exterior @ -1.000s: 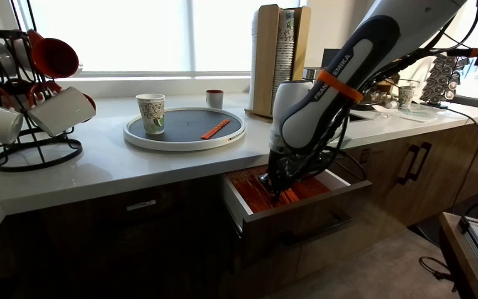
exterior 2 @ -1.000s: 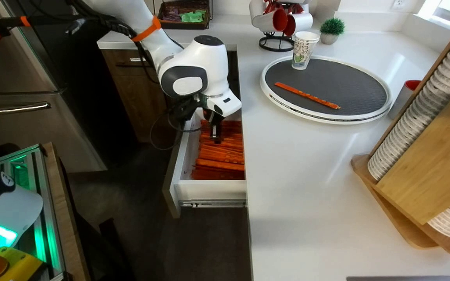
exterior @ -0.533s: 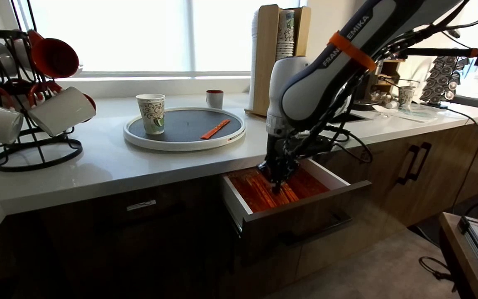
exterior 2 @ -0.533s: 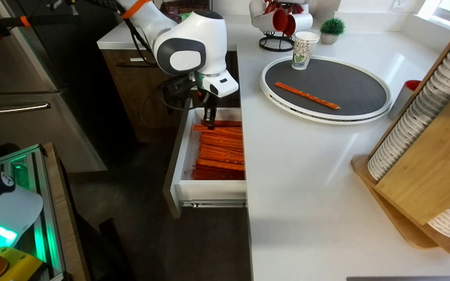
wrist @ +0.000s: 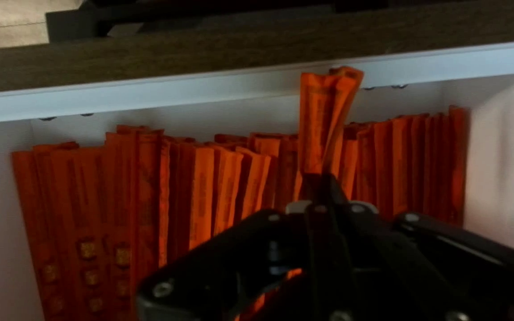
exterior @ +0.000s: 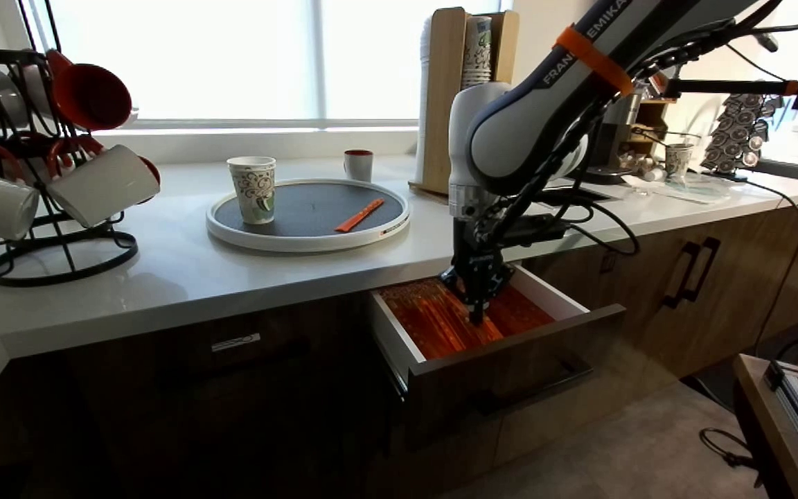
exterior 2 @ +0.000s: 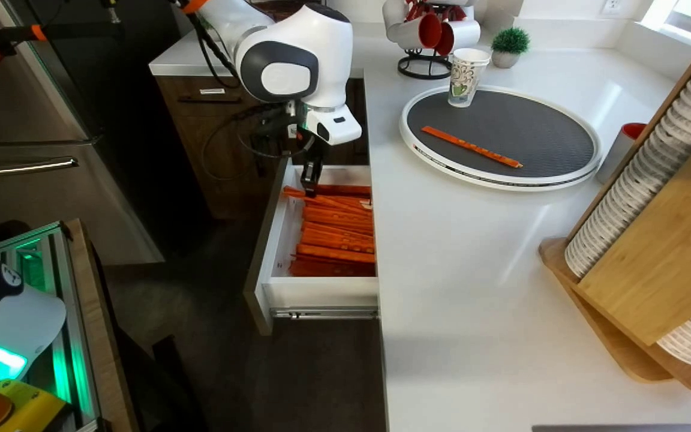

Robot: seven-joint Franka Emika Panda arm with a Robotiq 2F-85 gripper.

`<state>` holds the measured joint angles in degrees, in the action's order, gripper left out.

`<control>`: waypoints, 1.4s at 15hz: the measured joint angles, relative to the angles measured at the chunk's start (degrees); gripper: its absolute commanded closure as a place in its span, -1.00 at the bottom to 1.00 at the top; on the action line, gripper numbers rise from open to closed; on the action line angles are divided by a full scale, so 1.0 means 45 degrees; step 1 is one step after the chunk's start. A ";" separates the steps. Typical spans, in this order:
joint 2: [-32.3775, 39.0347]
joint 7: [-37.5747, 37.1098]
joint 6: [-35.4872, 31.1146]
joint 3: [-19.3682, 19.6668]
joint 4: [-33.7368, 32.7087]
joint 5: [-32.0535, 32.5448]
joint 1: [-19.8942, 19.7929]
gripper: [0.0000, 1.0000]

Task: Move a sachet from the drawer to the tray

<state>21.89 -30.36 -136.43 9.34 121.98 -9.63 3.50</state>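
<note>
Looking from left to right in an exterior view, I met first a patterned paper cup point(exterior: 253, 192), upright on the left part of the tray point(exterior: 302, 244), perhaps put there for serving. On the tray's right part lay one sachet point(exterior: 359, 215), flat and slanting, well apart from the cup, which left room for another. Next came the drawer point(exterior: 517, 367), pulled out so that I could reach inside, its stored packets point(exterior: 433, 319) lying lengthwise from front to back. There my gripper point(wrist: 322, 182) was clenched on what seemed a pair of sachets point(wrist: 321, 120), pinched near the ends facing the drawer front, probably because these ends were easiest to reach. Whether their hidden ends were free of the pile, I could not tell. As only one was asked, the extra one could perhaps slip.
</note>
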 measured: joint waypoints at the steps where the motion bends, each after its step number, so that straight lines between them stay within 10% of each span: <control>1: 0.0026 -0.0009 0.0067 -0.0003 -0.0024 -0.0002 -0.0048 0.99; 18: 0.1036 -0.0033 -0.0925 -0.0217 -0.0451 -0.0056 -0.0337 0.99; 19: 0.1035 -0.0033 -0.0925 -0.0220 -0.0482 -0.0056 -0.0337 0.47; 21: 0.1035 -0.0033 -0.0981 -0.0218 -0.0517 -0.0056 -0.0337 0.31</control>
<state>26.55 -30.50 -140.84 8.36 119.65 -9.88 1.99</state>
